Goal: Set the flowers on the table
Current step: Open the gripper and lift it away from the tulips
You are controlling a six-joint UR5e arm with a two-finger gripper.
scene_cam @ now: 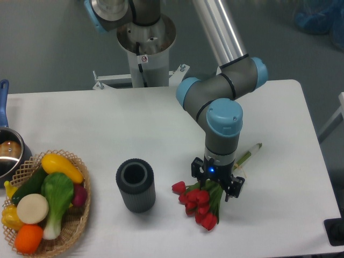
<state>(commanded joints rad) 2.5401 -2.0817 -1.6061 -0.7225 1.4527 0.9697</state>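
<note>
The flowers (198,203), a bunch of red tulips with green leaves, lie on the white table (107,123) at the front right. Their thin stems (248,153) run up and to the right from under the gripper. My gripper (216,183) points down at a slight tilt over the middle of the bunch, where the leaves meet the stems. Its two fingers stand wide apart, one on each side of the bunch, so it looks open. The part of the bunch directly under the gripper is hidden.
A dark grey ribbed vase (135,185) stands upright and empty just left of the flowers. A wicker basket (75,226) of toy vegetables sits at the front left. A metal pot (9,153) with a blue handle is at the left edge.
</note>
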